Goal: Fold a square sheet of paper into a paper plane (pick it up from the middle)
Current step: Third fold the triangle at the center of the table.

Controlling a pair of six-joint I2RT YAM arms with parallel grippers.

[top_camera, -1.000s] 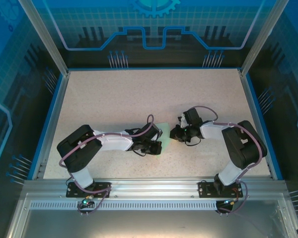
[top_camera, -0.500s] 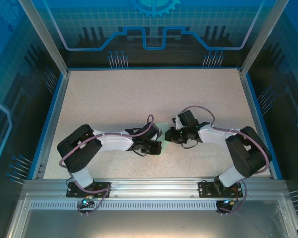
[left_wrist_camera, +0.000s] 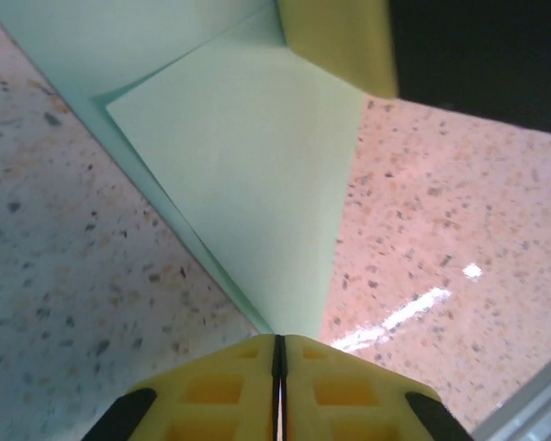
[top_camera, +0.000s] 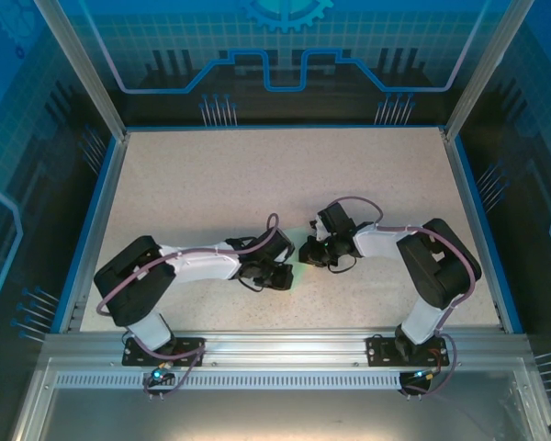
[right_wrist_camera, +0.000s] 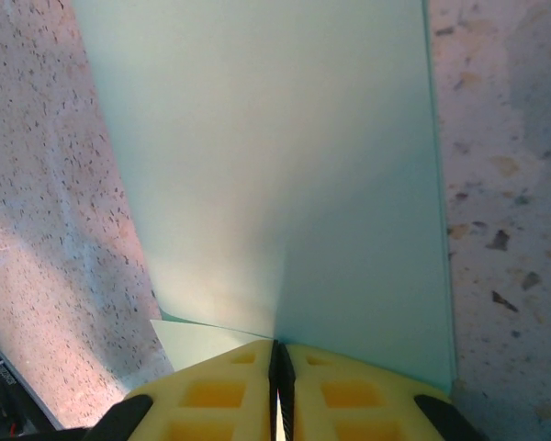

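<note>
The pale mint-green sheet of paper (left_wrist_camera: 248,165) lies folded in overlapping layers on the speckled table. My left gripper (left_wrist_camera: 277,342) is slightly open, with a pointed end of the paper running into its yellow jaws. The same paper (right_wrist_camera: 275,156) stretches away from my right gripper (right_wrist_camera: 277,347), whose jaws are slightly open at its edge along a faint crease. In the top view the left gripper (top_camera: 285,272) and the right gripper (top_camera: 307,255) are close together at the table's middle, with some green paper showing between them. Whether the folds make a paper plane I cannot tell.
The right gripper's yellow finger (left_wrist_camera: 340,41) shows at the top of the left wrist view, close over the paper. A blue rim (top_camera: 92,230) frames the speckled table (top_camera: 257,175). A metal rail (top_camera: 285,344) with both arm bases runs along the near edge.
The right gripper has moved left, closer to the left gripper. The green patch of paper seen between them earlier is still in view. The left arm shifted slightly.
</note>
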